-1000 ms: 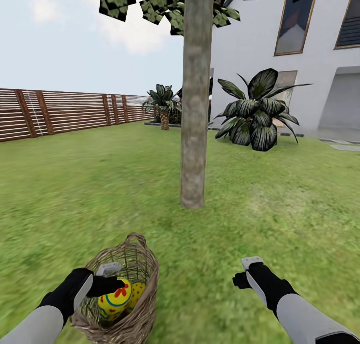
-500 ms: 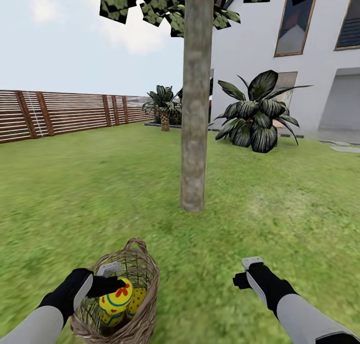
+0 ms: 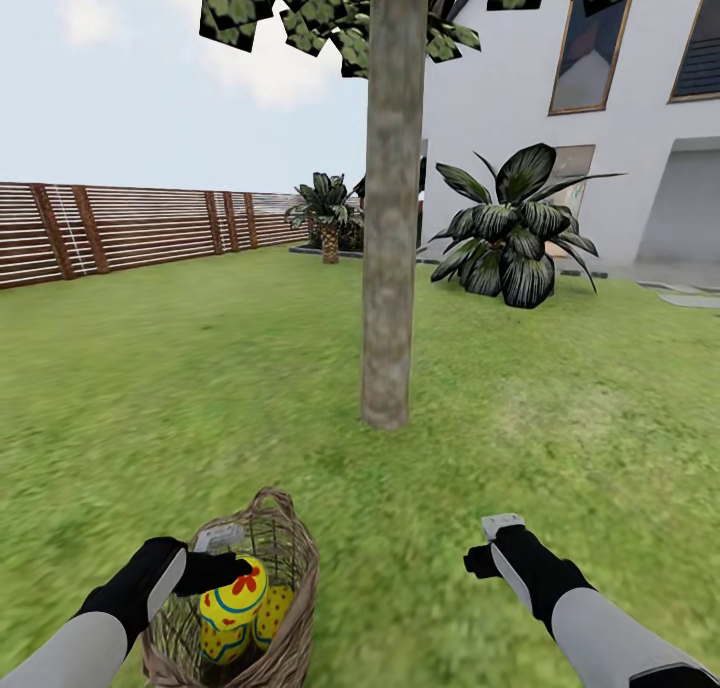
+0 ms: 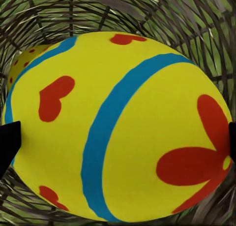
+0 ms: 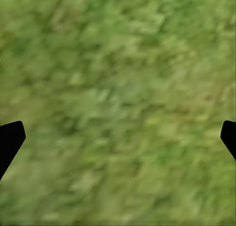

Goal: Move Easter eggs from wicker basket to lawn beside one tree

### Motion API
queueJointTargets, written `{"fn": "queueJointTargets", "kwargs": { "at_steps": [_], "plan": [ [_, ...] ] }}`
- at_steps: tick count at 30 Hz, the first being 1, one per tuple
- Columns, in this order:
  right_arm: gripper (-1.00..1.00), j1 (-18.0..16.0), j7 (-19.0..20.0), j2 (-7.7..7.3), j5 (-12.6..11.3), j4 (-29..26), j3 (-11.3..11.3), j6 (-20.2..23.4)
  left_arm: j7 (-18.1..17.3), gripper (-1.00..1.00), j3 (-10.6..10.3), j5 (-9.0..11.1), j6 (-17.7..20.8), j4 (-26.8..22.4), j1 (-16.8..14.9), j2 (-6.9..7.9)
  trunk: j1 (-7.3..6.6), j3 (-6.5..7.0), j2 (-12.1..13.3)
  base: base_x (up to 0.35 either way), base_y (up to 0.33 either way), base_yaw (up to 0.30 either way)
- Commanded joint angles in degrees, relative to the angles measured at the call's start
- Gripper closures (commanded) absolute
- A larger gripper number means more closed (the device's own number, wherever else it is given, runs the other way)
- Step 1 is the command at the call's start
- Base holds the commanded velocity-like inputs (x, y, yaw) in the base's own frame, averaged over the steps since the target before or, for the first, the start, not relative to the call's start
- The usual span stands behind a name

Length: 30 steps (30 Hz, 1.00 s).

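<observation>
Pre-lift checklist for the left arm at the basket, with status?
1. Top egg lies between the left gripper fingertips: ok, one black tip shows at each side of it in the left wrist view.
2. Grip closed on that egg: cannot tell, contact is not visible.
3. Eggs still in the wicker basket: not ok for the task, none lie on the lawn yet.
4. Tree for the drop stands ahead: ok.
5. Right gripper free: ok, open over grass.
</observation>
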Motion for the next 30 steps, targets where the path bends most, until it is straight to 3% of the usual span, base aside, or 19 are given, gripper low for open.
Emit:
{"fn": "queueJointTargets", "kwargs": {
  "at_steps": [1,30],
  "plan": [
    [-1.0,-0.02,-0.39,-0.06,-0.61,-0.11,0.46,0.29,0.0,1.0,0.09,0.31,0.39,-0.07,-0.01,0.0,-0.24,0.12,0.39,0.0,0.0,0.0],
    [-1.0,-0.02,-0.39,-0.08,-0.61,-0.08,0.46,0.29,-0.09,1.0,0.05,0.22,0.48,-0.33,-0.01,0.09,-6.61,5.33,12.02,0.0,0.0,0.0]
  ]
}}
